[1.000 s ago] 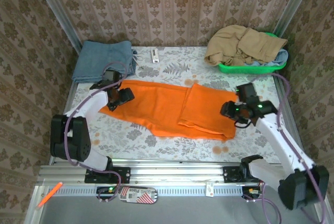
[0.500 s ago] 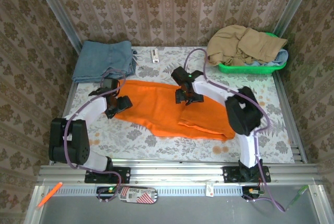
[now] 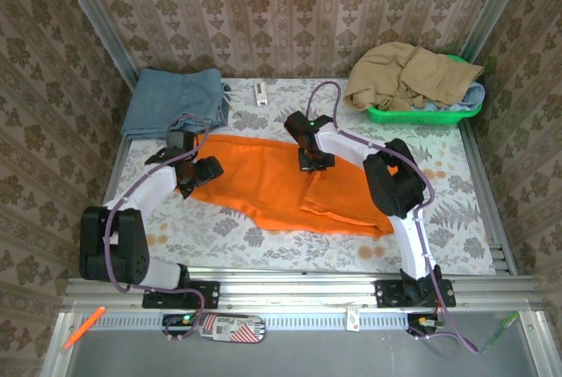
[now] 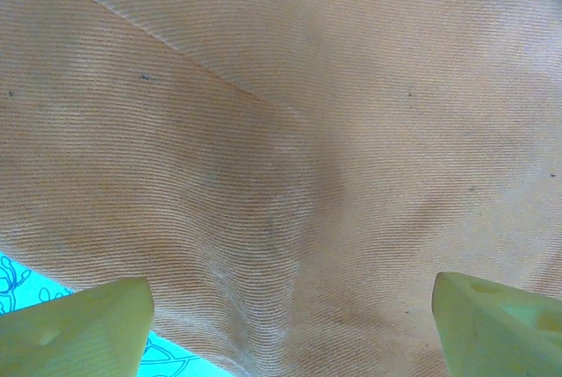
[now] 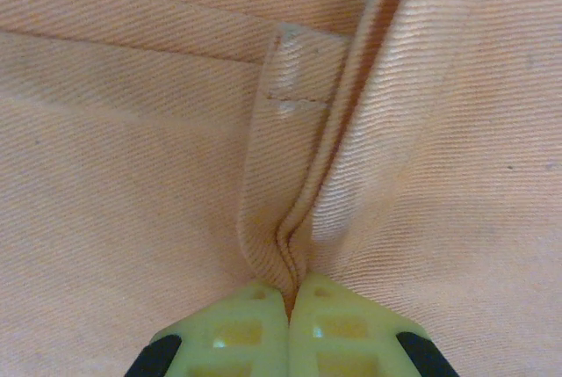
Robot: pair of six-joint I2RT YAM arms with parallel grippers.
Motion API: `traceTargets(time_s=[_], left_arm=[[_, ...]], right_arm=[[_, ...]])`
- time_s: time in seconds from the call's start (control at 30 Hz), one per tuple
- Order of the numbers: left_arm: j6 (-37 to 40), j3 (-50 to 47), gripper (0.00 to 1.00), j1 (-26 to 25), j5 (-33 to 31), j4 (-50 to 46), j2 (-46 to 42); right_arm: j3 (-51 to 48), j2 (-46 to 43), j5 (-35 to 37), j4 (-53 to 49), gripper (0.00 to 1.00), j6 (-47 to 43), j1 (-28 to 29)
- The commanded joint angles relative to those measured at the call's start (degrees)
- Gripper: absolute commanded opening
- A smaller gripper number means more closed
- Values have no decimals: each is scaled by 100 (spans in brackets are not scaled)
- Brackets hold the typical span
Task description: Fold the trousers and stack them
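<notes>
The orange trousers [image 3: 272,185] lie spread flat across the middle of the table, with the right part folded over itself. My left gripper [image 3: 197,175] hangs open over their left end; in the left wrist view its fingertips [image 4: 75,333] stand wide apart just above the cloth [image 4: 290,131]. At the far edge of the trousers, near the middle, my right gripper [image 3: 314,159] is shut on them. The right wrist view has the right gripper [image 5: 290,293] pinching a raised ridge of orange cloth [image 5: 132,175] just below a belt loop [image 5: 299,69].
A folded blue-grey garment [image 3: 174,100] lies at the back left. A green basket [image 3: 421,114] with a tan garment [image 3: 408,74] stands at the back right. A small white object [image 3: 260,93] lies at the far edge. The floral table cover [image 3: 263,238] shows in front.
My right arm swung from the trousers' right end to the middle of their far edge, then shut on the cloth. The left gripper shifted slightly and stays open.
</notes>
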Motion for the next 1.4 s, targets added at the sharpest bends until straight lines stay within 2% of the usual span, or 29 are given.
traceTargets(time_s=[0.0,0.17,0.33,0.53,1.03,1.1,1.17,1.2,1.37], left_arm=[[-35,-55,83,40,113,2,-136],[-36,-36,83,38,128,-37,-287],[-35,-24,83,38,127,-103,-330],[-52,-21,83,44,153,-133,-390],[-6,-1,83,115,138,-228,-490],[-17,15,84,117,149,-238,-488],[-22,26,84,111,191,-257,-518],[-18,30,84,104,216,-263,-540],[0,164,84,-322,130,-494,-649]], right_arm=[[-233,-787,253,-33,0,-31,69],[-493,-1757,250,-42,0,-101,329],[-150,-1921,-173,-247,0,-222,564],[784,-1397,-885,-364,0,-360,923],[2426,222,-1460,-491,0,-155,1337],[2646,422,-1469,-585,31,-95,1330],[2844,558,-1633,-701,53,-58,1327],[2851,513,-1710,-683,60,-74,1322],[2173,-460,-1612,-541,61,-145,1109]])
